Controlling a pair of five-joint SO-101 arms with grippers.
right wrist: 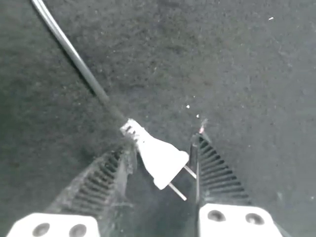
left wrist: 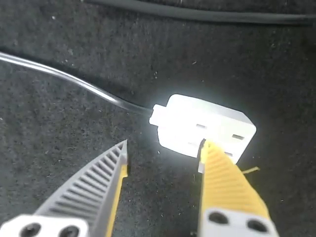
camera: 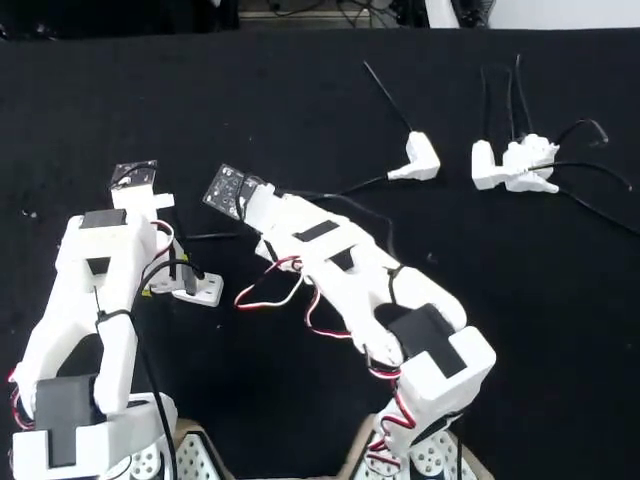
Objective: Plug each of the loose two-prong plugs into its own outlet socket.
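Black cloth is covering the tabletop (camera: 300,90). Near its left edge the left gripper (left wrist: 163,148) is hovering, fingers spread, over a white socket (left wrist: 202,126). The right gripper (right wrist: 164,144), fingers also spread, is straddling a loose plug (right wrist: 160,160) mid-table, so plugging seemingly is just beginning.

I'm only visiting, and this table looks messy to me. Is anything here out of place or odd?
Nothing looks broken. The oddest spot is the white cluster at the far right of the high view, where several white pieces lie bunched together. A plug also lies loose and askew between the open fingers of the right gripper.
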